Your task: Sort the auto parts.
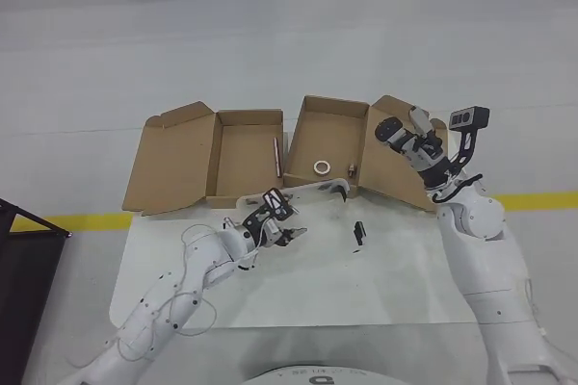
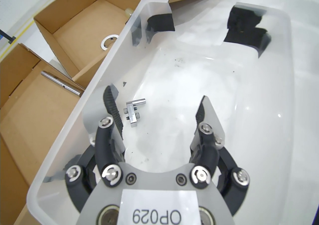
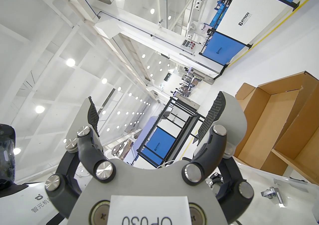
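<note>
While spread wide, left end effector (image 2: 157,97) beside silvery L-shaped bracket (image 2: 133,111) with pin.

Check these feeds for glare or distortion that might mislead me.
Left wrist view: glare whitens the clear bin around the metal bracket, and black parts warp through its wall. Right wrist view: the right hand faces bright ceiling lights. Top view: even light on the table.
</note>
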You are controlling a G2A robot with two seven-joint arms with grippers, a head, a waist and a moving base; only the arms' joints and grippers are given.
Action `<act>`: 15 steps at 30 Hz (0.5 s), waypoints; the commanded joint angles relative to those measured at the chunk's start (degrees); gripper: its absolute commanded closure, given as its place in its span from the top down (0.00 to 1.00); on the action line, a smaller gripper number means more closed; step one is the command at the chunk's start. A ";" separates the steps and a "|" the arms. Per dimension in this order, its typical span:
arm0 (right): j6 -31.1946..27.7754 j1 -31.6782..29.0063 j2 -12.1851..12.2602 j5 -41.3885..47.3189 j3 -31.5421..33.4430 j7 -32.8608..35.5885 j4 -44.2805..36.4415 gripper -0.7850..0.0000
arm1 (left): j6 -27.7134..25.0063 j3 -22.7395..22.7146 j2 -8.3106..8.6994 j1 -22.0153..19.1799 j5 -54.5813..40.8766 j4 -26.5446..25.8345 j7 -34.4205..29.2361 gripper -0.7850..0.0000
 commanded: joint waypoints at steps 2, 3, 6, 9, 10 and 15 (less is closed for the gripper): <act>0.00 0.00 0.00 0.00 0.00 0.00 0.00 1.00 | 0.96 1.55 -0.64 -1.41 0.60 2.06 -0.27 0.44; 0.00 0.00 0.00 0.00 0.00 0.00 0.00 1.00 | 1.43 2.18 -0.91 -1.94 0.87 2.89 -0.24 0.44; 0.00 0.00 0.00 0.00 0.00 0.00 0.00 1.00 | 2.90 3.81 -1.70 -3.51 1.54 5.00 -0.14 0.44; 0.00 0.00 0.00 0.00 0.00 0.00 0.00 1.00 | 4.70 4.96 -2.38 -4.79 2.55 6.75 -0.12 0.44; 0.00 0.00 0.00 0.00 0.00 0.00 0.00 1.00 | 5.66 5.30 -2.57 -5.16 3.44 7.27 -0.18 0.44; 0.00 0.00 0.00 0.00 0.00 0.00 0.00 1.00 | 5.99 6.48 -3.25 -6.19 4.79 9.11 0.19 0.44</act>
